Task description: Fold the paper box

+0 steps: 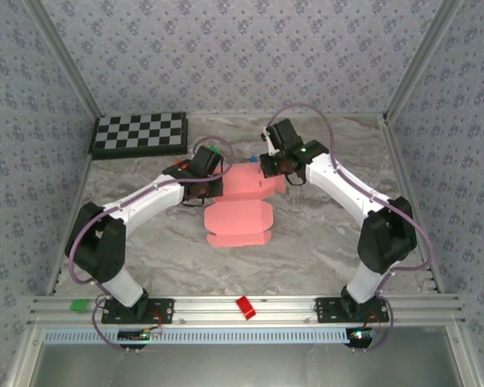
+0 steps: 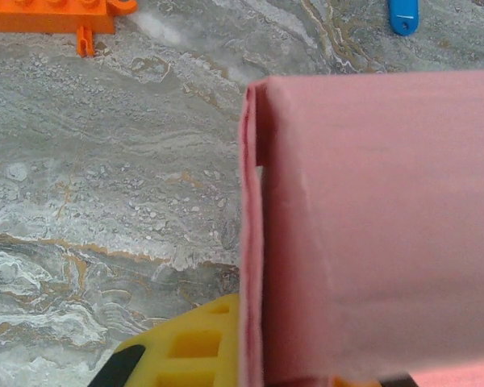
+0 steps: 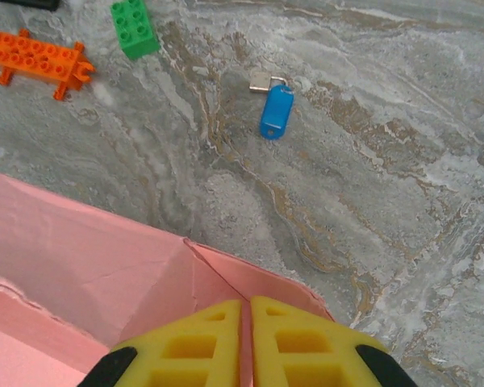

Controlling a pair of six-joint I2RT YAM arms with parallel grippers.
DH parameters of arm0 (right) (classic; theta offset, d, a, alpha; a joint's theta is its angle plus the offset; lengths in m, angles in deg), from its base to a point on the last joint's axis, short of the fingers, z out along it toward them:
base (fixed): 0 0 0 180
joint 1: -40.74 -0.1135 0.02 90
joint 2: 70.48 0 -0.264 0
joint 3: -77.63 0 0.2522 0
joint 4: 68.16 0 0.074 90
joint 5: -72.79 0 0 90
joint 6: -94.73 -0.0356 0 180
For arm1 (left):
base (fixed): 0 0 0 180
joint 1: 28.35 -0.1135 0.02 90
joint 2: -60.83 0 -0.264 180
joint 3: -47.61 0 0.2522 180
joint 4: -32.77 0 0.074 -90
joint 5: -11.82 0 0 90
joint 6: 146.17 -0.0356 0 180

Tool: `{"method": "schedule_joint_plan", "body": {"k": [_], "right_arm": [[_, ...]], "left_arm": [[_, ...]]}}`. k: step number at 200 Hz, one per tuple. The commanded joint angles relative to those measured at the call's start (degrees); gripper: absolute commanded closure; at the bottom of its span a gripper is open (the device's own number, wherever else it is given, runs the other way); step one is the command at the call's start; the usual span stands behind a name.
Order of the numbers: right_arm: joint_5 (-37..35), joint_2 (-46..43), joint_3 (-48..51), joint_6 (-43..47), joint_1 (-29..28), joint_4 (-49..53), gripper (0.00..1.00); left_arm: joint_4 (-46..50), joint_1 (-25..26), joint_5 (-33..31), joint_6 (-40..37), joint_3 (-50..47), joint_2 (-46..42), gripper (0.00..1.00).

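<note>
**Worktop** (image 1: 323,242): a matt grey-and-cream marbled surface with tan veining.

**Paper box** (image 1: 240,211): thin salmon-pink card, smooth and unprinted, with rounded flap edges. It sits about the middle of the worktop, slightly nearer the far edge than the near one. The near portion lies flat on the marble. The far portion is folded up between the two arms.

**Left gripper** (image 1: 216,187): positioned at the left side of the raised portion. In its wrist view a folded panel stands upright with a doubled edge and a sharp crease. One yellow pad (image 2: 189,347), moulded with rectangular recesses, bears against the left face of that edge. The jaws are drawn together and clamped on the card.

**Right gripper** (image 1: 276,171): positioned at the right side of the raised portion. In its wrist view the two yellow fingertips (image 3: 194,351) stand face to face with only the thin pink wall between them — a pinch on the paper box. The grip is at a corner where two creased panels meet.

**Loose items toward the far edge, all apart from the card:**
- Orange brick (image 3: 36,63) — long, flat and studded.
- Green brick (image 3: 135,28) — short and blocky, also studded.
- Blue key tag (image 3: 276,109) — glossy oblong plastic with a small metal ring at one end.

**Checkerboard** (image 1: 139,133): a flat black-and-white board lying at the far left corner.
</note>
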Motion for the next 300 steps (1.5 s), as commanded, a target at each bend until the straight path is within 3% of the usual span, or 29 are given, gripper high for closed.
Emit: {"method": "schedule_joint_plan", "body": {"k": [1,52,144,177,300], "right_arm": [[-0.77,0.94,-2.18,-1.11,0.0,1.88,0.89],[2.6,0.27,1.37,-6.96,0.12,-0.4,0.9],[15.54,-3.75,11.78,-15.77,2.49,-19.71,0.96],[17.23,-4.42,13.29,-16.94,3.48,-22.17,0.96],[-2.03,-3.26,6.29,-6.9,0.83,0.83,0.96]], "left_arm": [[1.73,0.42,-0.86,1.56,1.99,-0.61,1.0],[1.01,0.38,-0.55,3.9,3.05,0.85,1.0],[0.31,0.36,1.33,5.79,4.14,2.33,1.0],[0.24,0.39,1.39,5.87,4.17,2.41,1.0],[1.43,0.25,0.0,5.35,4.1,2.33,1.0]]}}
